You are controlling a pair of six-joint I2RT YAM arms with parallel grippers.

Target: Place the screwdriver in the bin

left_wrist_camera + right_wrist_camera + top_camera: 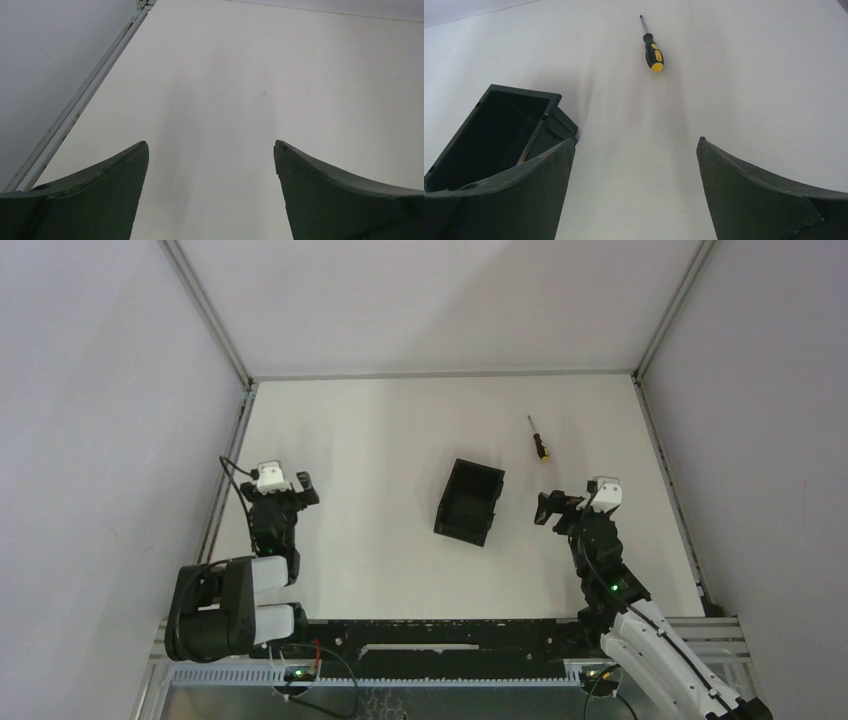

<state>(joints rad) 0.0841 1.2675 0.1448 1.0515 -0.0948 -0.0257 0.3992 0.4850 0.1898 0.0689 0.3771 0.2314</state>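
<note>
The screwdriver (539,438) is lying untouched at 1 o'clock from the bin (478,469). The right gripper (545,508) and left gripper (303,485) are hovering released, holding nothing. The whole task is remaining.

Open table (749,75) all round the screwdriver (653,50); nothing between it and the right gripper (635,144). Only the bin (524,90) stands left of that path.

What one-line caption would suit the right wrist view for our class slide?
Open right gripper faces the screwdriver lying on the white table, black bin at left.
</note>
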